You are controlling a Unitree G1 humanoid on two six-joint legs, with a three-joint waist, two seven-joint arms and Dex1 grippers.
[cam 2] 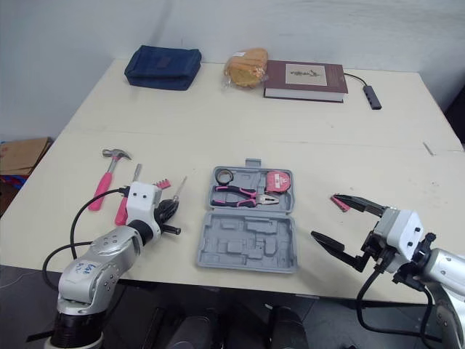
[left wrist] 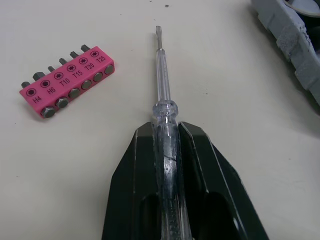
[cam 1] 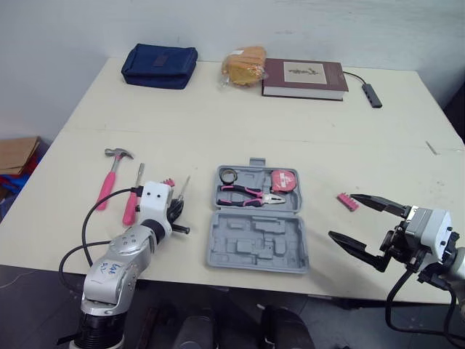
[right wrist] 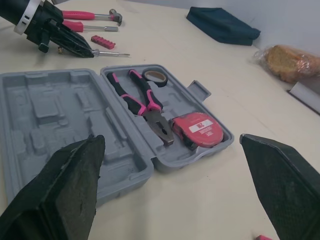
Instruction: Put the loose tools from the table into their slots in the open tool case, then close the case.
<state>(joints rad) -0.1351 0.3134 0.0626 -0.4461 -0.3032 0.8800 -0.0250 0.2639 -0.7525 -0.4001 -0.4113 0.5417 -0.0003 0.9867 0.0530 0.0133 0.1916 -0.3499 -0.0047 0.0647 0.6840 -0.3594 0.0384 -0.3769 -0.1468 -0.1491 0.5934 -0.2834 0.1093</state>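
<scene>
Two sets of jaws flank the open tool case (cam 1: 258, 243) at the front edge of the worktop (cam 1: 218, 138). Left wrist view: left jaws clench the clear-handled screwdriver (left wrist: 165, 111) beside the pink bit holder (left wrist: 67, 80); its slick handle could slip on lifting. Right wrist view: right jaws gape empty, facing the case.

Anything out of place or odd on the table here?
Nothing damaged or spilled. One pink bit holder lies alone right of the tool case, near the right gripper, while the hammer lies left of it.
</scene>
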